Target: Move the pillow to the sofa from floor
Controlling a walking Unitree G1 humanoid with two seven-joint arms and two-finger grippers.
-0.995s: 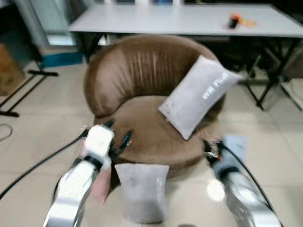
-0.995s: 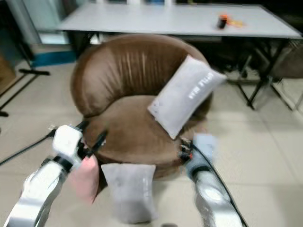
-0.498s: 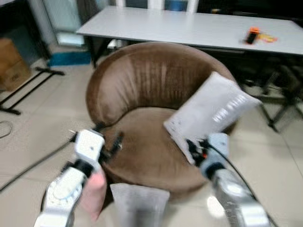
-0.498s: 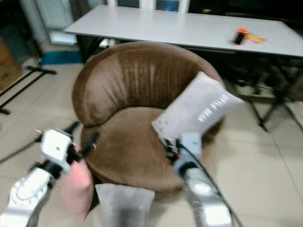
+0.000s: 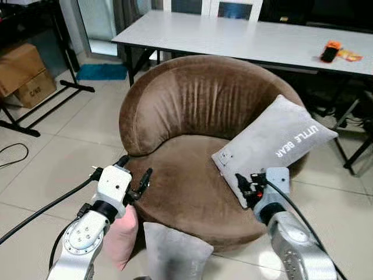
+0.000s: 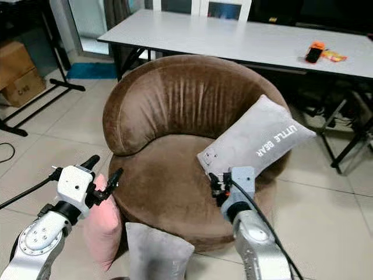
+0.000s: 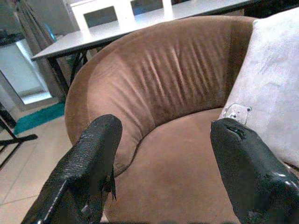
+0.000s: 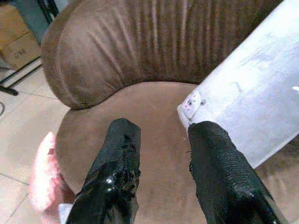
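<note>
Sofa: round brown sofa (image 5: 192, 146) sitting dead centre, with one grey pillow (image 5: 274, 146) already leaning on its seat at about 3 o'clock.

Floor pillows: a second grey pillow (image 5: 175, 256) standing on the floor at the sofa's 6 o'clock, touching the base, and a pink pillow (image 5: 121, 236) just beside it at 7 o'clock. So the thing to move is still down on the floor.

What's changed: compared with a second ago the whole view is riding higher and sharper, so that's the camera lifting, not the pillows moving. Both arms are raised over the seat's front edge now.

Left gripper (image 5: 133, 175): released, jaws wide apart, nothing between them, hovering at the seat's 8 o'clock edge right above the pink pillow.

Right gripper (image 6: 214, 188): also loose and empty, sitting at 4 o'clock, near the leaning pillow's lower corner.

Meaning: I'd say no pickup is happening yet, still lining up.
</note>
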